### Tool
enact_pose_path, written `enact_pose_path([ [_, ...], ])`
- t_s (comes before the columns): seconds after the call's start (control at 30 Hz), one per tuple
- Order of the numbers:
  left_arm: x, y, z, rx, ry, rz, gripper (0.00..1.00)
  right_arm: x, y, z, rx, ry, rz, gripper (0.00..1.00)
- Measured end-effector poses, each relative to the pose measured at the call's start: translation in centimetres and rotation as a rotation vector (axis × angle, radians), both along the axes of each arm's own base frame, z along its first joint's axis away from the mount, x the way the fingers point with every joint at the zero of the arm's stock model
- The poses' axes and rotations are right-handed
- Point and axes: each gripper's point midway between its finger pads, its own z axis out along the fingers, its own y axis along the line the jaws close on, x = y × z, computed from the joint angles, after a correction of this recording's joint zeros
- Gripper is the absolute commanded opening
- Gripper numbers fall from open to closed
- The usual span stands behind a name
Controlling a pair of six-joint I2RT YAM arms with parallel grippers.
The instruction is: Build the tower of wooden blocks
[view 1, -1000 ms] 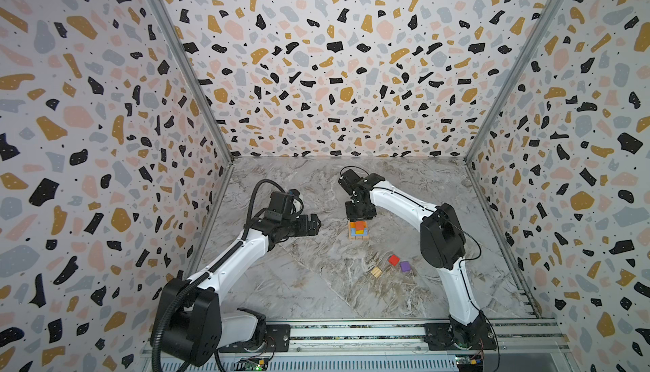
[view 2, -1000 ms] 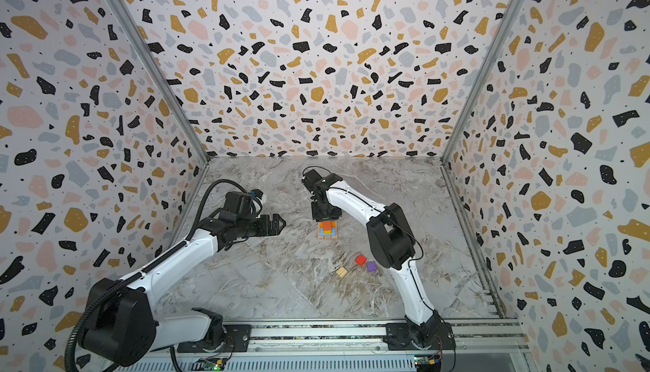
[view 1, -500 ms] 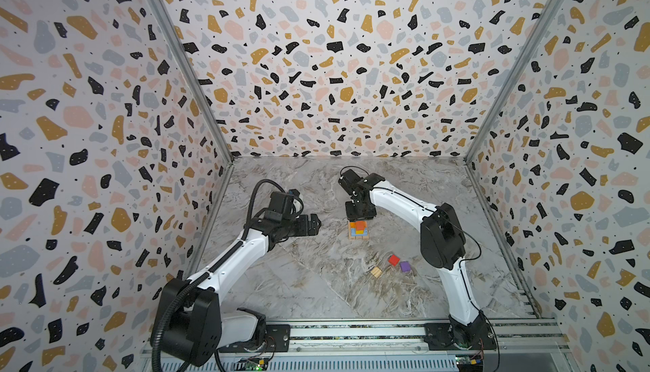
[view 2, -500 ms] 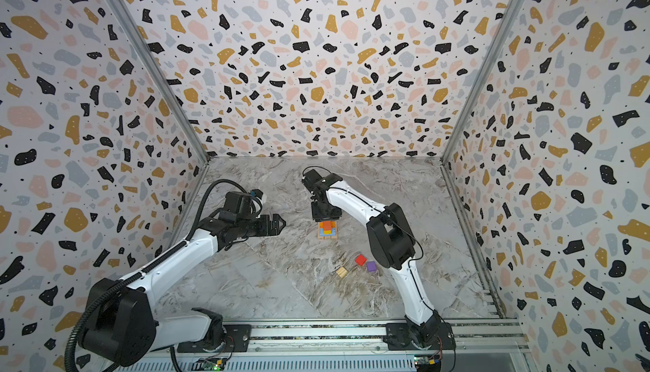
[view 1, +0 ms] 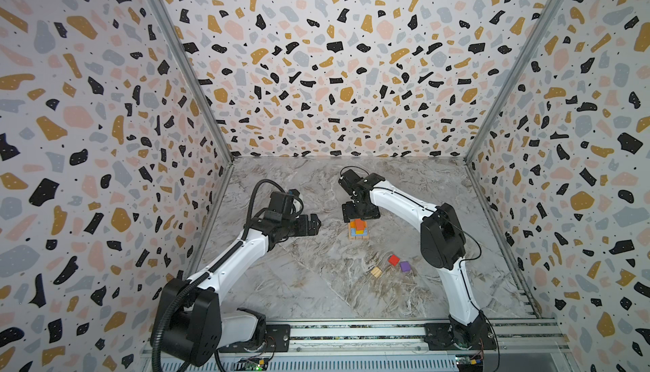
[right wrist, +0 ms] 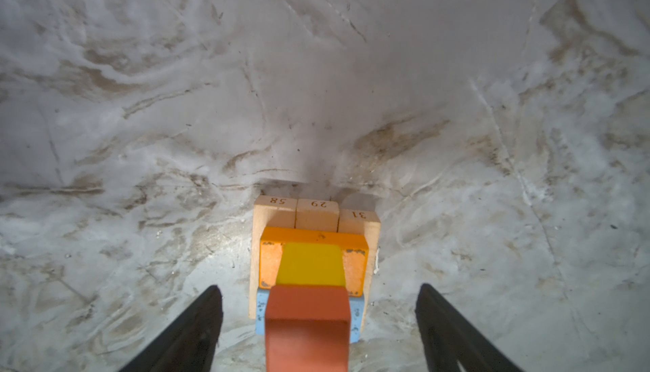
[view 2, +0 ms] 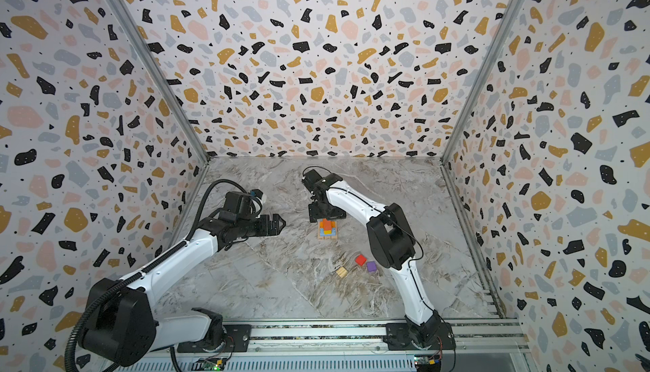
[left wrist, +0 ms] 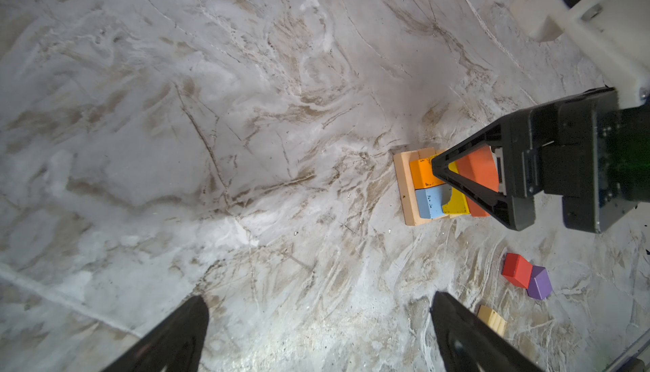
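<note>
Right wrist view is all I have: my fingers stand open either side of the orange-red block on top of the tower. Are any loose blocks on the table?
Observer: Three, all nearer the arms' bases than the tower: a red cube, a purple cube and a tan cube on the table.
Operator: Are they touching each other?
Observer: In the left wrist view red and purple sit side by side, seemingly touching; the tan one lies apart.
Operator: Where is the left gripper?
Observer: The left gripper hovers left of the tower, clear of it, fingers open and empty.
</note>
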Motion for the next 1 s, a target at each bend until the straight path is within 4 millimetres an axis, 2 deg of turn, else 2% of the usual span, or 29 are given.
enact_pose_path([
  [0.13,0.1,0.2,0.0,0.0,0.0,0.005,1.0,-0.2,-0.4,1.4,-0.009,-0.023,0.009,0.99],
  [0.3,0.1,0.2,0.0,0.001,0.0,0.006,1.0,-0.8,-0.8,5.6,0.015,-0.095,0.026,0.99],
  [0.47,0.1,0.2,0.0,0.001,0.0,0.006,1.0,-2.8,-1.9,9.3,0.039,-0.152,0.056,0.95],
  [0.53,0.2,0.2,-0.1,0.001,0.0,0.006,1.0,-3.7,-2.3,10.2,0.041,-0.164,0.073,0.91],
  [0.67,0.3,0.1,0.0,-0.002,-0.008,0.005,1.0,-6.2,-3.6,10.4,0.023,-0.161,0.103,0.85],
  [0.87,0.3,0.1,-0.3,-0.003,-0.008,0.005,1.0,-10.2,-5.8,9.5,-0.009,-0.126,0.154,0.73],
  [1.0,0.2,0.0,-0.4,-0.006,-0.009,0.003,1.0,-12.5,-7.2,8.8,-0.011,-0.105,0.182,0.69],
])
